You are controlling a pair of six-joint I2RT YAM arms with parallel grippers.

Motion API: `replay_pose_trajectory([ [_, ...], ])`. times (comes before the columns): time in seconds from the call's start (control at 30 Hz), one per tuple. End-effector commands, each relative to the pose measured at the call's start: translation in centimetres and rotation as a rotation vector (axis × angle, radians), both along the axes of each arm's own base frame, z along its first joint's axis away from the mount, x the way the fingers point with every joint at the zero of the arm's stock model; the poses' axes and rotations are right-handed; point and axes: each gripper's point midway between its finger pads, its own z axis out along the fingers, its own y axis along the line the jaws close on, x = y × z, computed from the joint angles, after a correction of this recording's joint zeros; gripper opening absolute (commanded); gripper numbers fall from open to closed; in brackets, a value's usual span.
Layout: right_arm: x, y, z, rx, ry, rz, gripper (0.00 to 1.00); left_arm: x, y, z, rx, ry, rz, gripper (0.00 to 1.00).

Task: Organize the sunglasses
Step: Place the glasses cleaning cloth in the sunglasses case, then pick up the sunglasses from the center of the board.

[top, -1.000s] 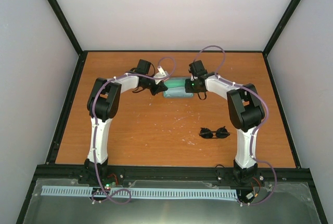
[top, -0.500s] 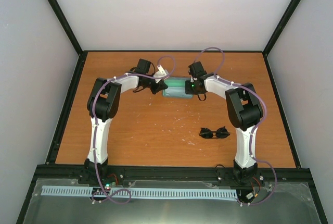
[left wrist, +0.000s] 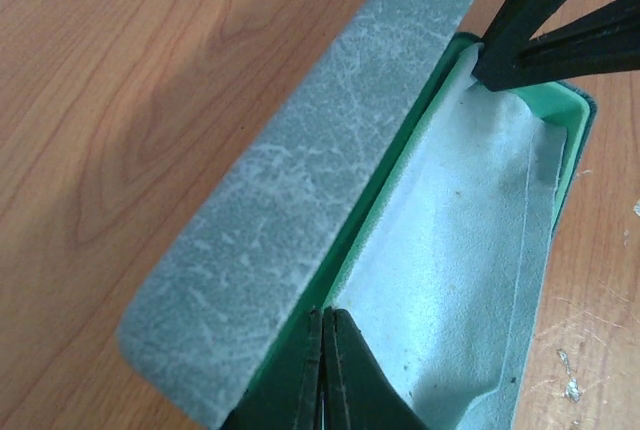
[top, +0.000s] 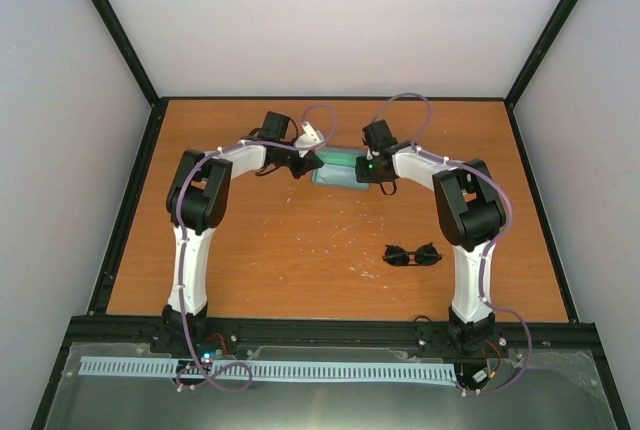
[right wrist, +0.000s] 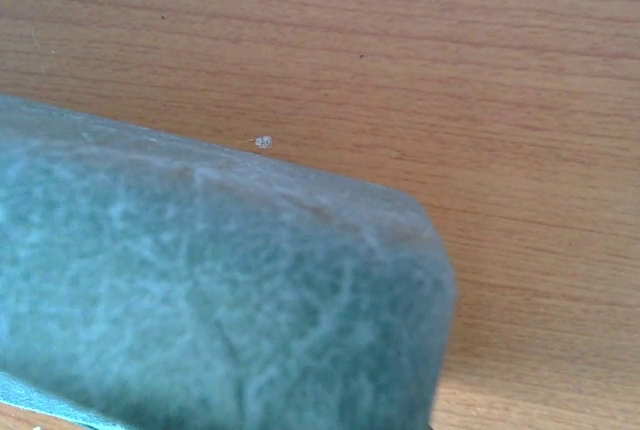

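Top view: my left hand [top: 308, 168] and right hand [top: 378, 172] sit at opposite ends of the case [top: 340, 168], likely steadying it open. The sunglasses [top: 412, 255] lie well apart on the counter [top: 300, 240] near my right arm: small, black, 2 round dark lenses.
Left wrist: both hands are pinched narrow, the lid [left wrist: 310, 180] is raised, and a pale cloth [left wrist: 450, 250] lies inside.
Right wrist: only lid and counter show.

Two arms with white links [top: 188, 270], black joints [top: 468, 212], looping purple cables [top: 408, 95] and thin black fingers [left wrist: 290, 395].
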Motion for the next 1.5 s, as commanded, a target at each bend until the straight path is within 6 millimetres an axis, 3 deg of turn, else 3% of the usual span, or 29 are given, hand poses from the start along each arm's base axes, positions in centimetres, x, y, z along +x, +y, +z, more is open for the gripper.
replay_pose_trajectory([
  [0.0,-0.3,-0.2,-0.9,-0.001,0.014,-0.007,0.03,0.5,-0.3,3.1,-0.046,-0.058,0.000,0.04],
  [0.17,-0.3,-0.2,-1.0,0.000,0.018,-0.009,0.04,-0.1,-0.2,2.1,-0.034,-0.036,-0.004,0.15],
  [0.33,-0.1,-0.2,-0.6,0.002,0.009,-0.014,0.18,-0.6,0.1,1.6,-0.019,-0.027,-0.008,0.26],
  [0.7,0.6,-0.5,2.4,0.005,-0.057,-0.047,0.34,-0.5,0.0,2.9,-0.035,-0.045,-0.002,0.35],
  [1.1,-0.3,-2.0,6.3,-0.005,-0.108,-0.109,0.42,-2.7,0.4,4.3,-0.057,-0.048,-0.013,0.36],
  [1.2,-2.1,-3.9,7.5,-0.049,-0.095,-0.163,0.41,-3.2,0.4,5.0,-0.058,-0.050,-0.032,0.35],
  [1.27,-4.3,-5.8,7.9,-0.080,-0.051,-0.224,0.34,-3.5,0.5,5.7,-0.058,-0.054,-0.046,0.34],
  [1.33,-7.1,-7.8,8.1,-0.091,0.002,-0.284,0.24,-3.7,0.4,6.2,-0.054,-0.074,-0.064,0.34],
  [1.47,-14.3,-11.5,7.3,-0.033,0.181,-0.431,0.26,-3.9,0.4,6.5,-0.023,-0.120,-0.095,0.33],
])
